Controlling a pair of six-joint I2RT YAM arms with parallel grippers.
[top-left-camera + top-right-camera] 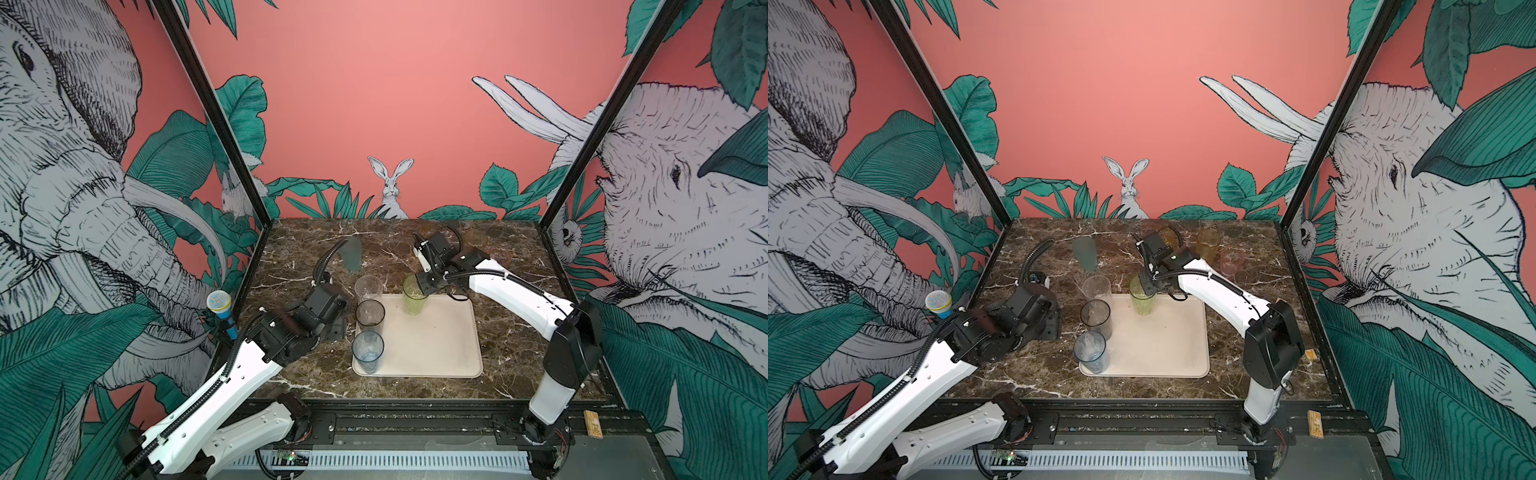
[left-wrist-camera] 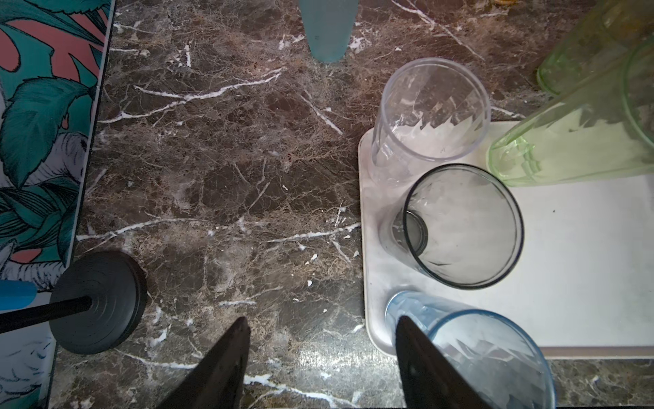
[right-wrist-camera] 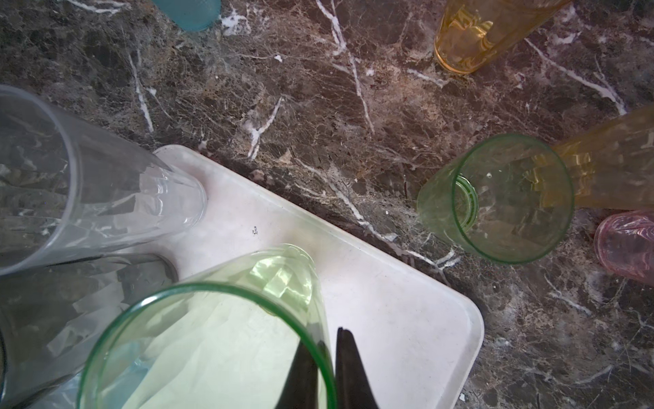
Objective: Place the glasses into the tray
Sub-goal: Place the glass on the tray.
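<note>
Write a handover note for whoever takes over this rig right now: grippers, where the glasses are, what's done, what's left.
Left gripper: open, empty, over the table beside the tray.
Right gripper: shut on the rim of the light-green tumbler at the tray's far edge, not yet released.
Done: clear tumbler, grey tumbler, blue tumbler stand in the tray along its left edge.
To do: teal tumbler, green tumbler, amber tumbler, yellow-orange tumbler, pink tumbler, all on the table beyond the tray.
</note>
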